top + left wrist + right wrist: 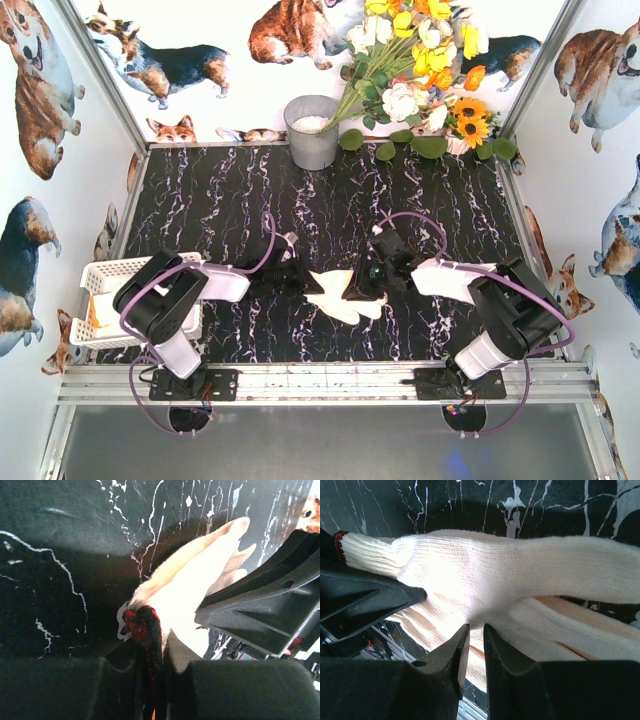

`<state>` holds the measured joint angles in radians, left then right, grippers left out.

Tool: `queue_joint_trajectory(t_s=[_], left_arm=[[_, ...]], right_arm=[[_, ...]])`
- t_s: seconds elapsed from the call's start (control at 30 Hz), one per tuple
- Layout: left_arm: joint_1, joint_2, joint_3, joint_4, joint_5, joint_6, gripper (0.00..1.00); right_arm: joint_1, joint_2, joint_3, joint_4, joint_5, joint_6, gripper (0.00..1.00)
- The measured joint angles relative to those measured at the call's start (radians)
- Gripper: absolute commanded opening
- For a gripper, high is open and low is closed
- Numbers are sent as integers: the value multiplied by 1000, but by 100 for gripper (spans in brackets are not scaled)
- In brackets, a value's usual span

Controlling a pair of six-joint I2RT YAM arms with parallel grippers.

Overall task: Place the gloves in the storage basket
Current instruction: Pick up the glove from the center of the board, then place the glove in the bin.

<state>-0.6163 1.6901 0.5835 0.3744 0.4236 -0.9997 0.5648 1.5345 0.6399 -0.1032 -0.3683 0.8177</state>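
Note:
Cream-white gloves point(338, 298) lie in a small heap on the black marbled table, between my two grippers. My left gripper point(303, 283) is shut on the red-edged cuff of one glove point(190, 575); its jaws point(157, 635) are pressed together on the cuff. My right gripper point(362, 288) is shut on a fold of the glove fabric point(495, 565), and its jaws point(472, 630) pinch it from the other side. More cream fabric lies under the pinched one. The white lattice storage basket point(110, 270) stands at the near left, partly hidden by my left arm, with a pale glove point(98, 316) inside.
A grey metal bucket point(313, 130) stands at the back middle, and a bunch of white and yellow flowers point(420, 60) lies at the back right. A metal rail point(320, 380) runs along the table's near edge. Printed walls close in both sides.

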Motion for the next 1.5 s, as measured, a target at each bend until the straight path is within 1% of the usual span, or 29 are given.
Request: queue_joint_trajectory(t_s=[0.1, 0.17, 0.23, 0.37, 0.63, 0.77, 0.93, 1.07, 1.23, 1.5], left_arm=[[0, -30, 8, -63, -22, 34, 0], [-1, -58, 9, -121, -42, 60, 0], [0, -91, 17, -196, -65, 89, 0], [5, -167, 45, -372, -132, 153, 0], [39, -279, 153, -774, -303, 282, 0], [75, -316, 238, -983, -395, 337, 0], [153, -362, 325, -1209, -493, 396, 0], [225, -374, 388, -1357, -557, 436, 0], [312, -411, 454, -1519, -630, 471, 0], [473, -465, 571, -1686, -710, 528, 0]], right_arm=[[2, -6, 0, -2, 7, 0, 28], [5, -17, 0, -6, 11, -1, 34], [6, -36, 0, -22, 20, -5, 40], [5, -97, 1, -88, 55, -21, 47], [-14, -237, 39, -237, 143, -84, 51], [-71, -310, 39, -264, 157, -106, 51], [-136, -397, 11, -269, 178, -131, 53], [-155, -455, -16, -285, 194, -157, 53], [-169, -474, -17, -298, 206, -192, 54], [-180, -474, -47, -296, 195, -224, 54]])
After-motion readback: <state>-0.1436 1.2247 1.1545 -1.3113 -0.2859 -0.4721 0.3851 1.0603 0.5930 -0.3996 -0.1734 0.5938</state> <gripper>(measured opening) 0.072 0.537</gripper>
